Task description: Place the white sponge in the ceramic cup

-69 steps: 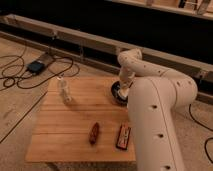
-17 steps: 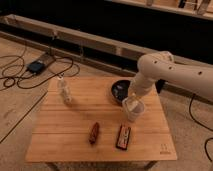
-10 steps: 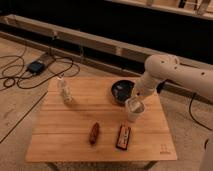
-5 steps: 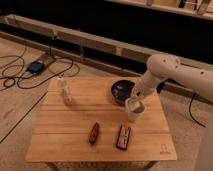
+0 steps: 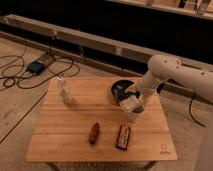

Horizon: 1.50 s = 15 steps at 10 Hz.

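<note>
On the floor at far left lie dark cables [image 5: 30, 75] and a small dark box [image 5: 36, 66] beside the wooden worktop [image 5: 75, 130]. Near the worktop's left rear corner stands a pale slim bottle [image 5: 64, 90], upright and well apart from everything else. Toward the front, a small reddish-brown oblong item [image 5: 94, 133] lies on the boards, and just to its right a black-and-red rectangular item [image 5: 123, 137] lies flat, the two near each other but not touching.

Behind these, toward the right rear of the worktop, sits a dark round bowl [image 5: 123, 90]. Just in front of and beside the bowl stands the ceramic cup [image 5: 134, 112], upright near the right edge. A pale block, which appears to be the white sponge [image 5: 129, 104], sits at the cup's mouth; whether it rests there or is only held in place by the gripper cannot be told.

The white robot arm [image 5: 172, 75] reaches in from the right, and its end effector [image 5: 134, 97] hangs directly above the cup, close to the sponge.
</note>
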Tool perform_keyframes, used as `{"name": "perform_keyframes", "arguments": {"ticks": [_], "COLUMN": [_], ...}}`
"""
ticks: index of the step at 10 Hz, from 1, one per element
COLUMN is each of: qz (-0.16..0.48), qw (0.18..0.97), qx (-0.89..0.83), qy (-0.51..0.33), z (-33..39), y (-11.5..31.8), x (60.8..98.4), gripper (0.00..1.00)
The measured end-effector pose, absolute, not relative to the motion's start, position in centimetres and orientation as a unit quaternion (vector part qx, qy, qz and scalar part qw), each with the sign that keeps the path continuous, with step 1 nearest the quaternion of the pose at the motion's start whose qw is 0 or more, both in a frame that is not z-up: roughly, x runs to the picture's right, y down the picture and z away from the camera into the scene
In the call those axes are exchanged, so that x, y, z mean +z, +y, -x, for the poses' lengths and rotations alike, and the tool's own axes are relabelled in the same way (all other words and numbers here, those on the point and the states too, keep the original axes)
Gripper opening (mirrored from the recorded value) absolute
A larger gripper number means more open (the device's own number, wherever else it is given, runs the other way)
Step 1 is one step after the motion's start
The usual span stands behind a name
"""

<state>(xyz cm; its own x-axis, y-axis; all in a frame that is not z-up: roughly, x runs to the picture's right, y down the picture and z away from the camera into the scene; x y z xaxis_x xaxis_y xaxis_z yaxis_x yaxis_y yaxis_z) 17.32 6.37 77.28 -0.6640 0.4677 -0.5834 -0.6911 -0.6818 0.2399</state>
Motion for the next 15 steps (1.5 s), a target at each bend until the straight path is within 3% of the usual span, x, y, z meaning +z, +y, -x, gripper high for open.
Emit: {"name": "perform_keyframes", "arguments": {"ticks": [15], "qz": [0.249], "qw": [0.322], "qx": [0.87], "qy": [0.279], "z": [-18.2], "y": [9.7], "x": [77.0], "gripper": [0.8]}}
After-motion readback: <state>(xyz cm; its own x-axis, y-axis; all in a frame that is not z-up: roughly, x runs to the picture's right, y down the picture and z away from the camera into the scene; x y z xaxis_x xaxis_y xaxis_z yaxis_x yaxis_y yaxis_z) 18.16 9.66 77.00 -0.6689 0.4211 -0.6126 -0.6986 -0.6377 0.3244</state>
